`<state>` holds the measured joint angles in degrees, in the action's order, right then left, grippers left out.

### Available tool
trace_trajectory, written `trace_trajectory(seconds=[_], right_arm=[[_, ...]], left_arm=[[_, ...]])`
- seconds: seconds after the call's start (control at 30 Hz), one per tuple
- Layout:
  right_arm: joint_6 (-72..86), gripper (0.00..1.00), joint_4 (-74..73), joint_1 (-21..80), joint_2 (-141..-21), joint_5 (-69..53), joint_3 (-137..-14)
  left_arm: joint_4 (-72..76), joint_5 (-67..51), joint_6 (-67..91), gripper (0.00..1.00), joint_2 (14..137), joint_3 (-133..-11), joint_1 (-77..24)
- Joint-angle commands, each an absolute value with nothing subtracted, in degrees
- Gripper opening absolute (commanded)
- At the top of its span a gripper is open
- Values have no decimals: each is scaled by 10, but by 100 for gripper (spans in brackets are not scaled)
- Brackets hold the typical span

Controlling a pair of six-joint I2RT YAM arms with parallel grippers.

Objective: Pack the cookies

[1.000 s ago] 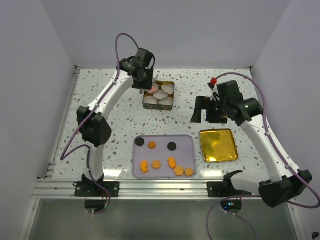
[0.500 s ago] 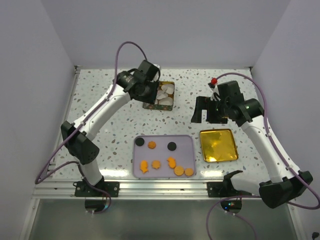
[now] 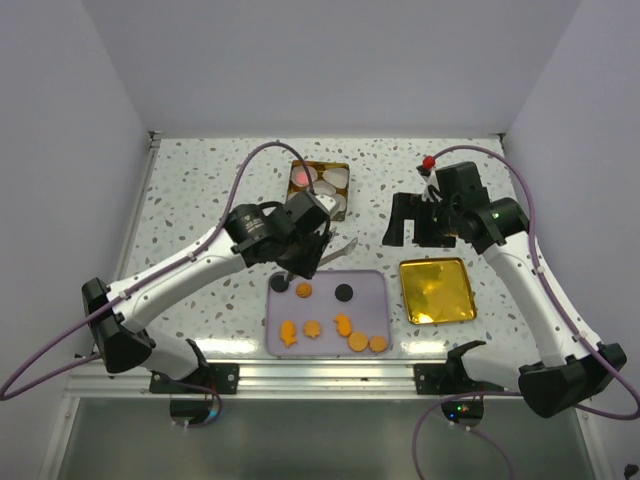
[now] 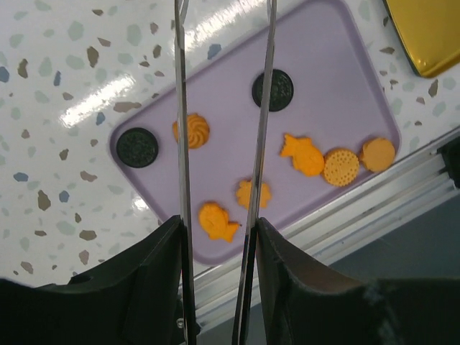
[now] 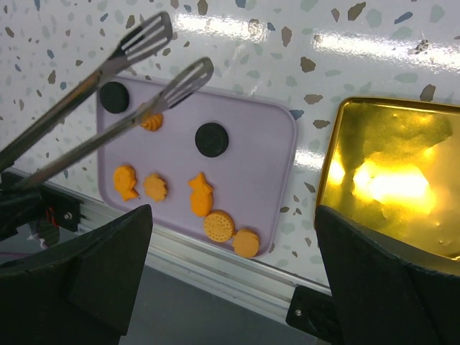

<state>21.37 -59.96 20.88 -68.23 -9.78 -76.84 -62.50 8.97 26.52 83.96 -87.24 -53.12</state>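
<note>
Cookies (image 3: pixel 312 329): eight lie flat on the purple tray (image 3: pixel 375 290), which sits at the 6 o'clock edge of the speckled table (image 3: pixel 200 180).
Black cookies (image 4: pixel 272 90): there are two, one in the tray's 10 o'clock corner in the top view and the other near its middle, toward 12 o'clock.
Orange cookies (image 4: pixel 192 130): a swirled round lies between the two black ones. The rest run along the 6 o'clock side as a fish, a flower, a second fish and two rounds. The rounds lie just beside each other at 5 o'clock.
Pink cookie (image 3: pixel 299 178): it rests in the 10 o'clock cup of the tin (image 3: pixel 335 165), well apart from the tray.
Paper cups (image 3: pixel 337 181): white and fluted, packed side by side in the tin at the table's 12 o'clock.
Left gripper (image 4: pixel 218 248): its fingers clasp the two arms of the tongs (image 5: pixel 147 36) from outside, over the tray's 11 o'clock part.
Tongs: the slotted tips stand a gap apart with nothing between them, raised above the table just past the tray's 12 o'clock edge.
Right gripper (image 5: pixel 233 212): its fingers are spread wide and hold nothing. It hangs high over the table's 2 o'clock area.
Gold tray (image 3: pixel 437 290): shiny, near the purple tray at its 3 o'clock, not touching it.
</note>
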Motion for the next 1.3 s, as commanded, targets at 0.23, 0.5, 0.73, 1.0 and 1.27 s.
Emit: trace_trajectory(seconds=[0.23,0.5,0.73,1.0,1.27], right_arm=[[208,99,-601,210,-674,-83,-761],[225,99,-598,210,-667,-83,-750],[229,99,-603,210,-665,-82,-752],[232,99,-607,210,-656,-80,-745],[235,99,-611,210,-645,-77,-738]], left_arm=[[-637,57,328,49,777,-788,-610],[-628,41,338,49,763,-745,-633],[-613,38,334,49,767,-728,-639],[-599,43,337,47,782,-723,-648],[-599,52,338,46,803,-724,-651]])
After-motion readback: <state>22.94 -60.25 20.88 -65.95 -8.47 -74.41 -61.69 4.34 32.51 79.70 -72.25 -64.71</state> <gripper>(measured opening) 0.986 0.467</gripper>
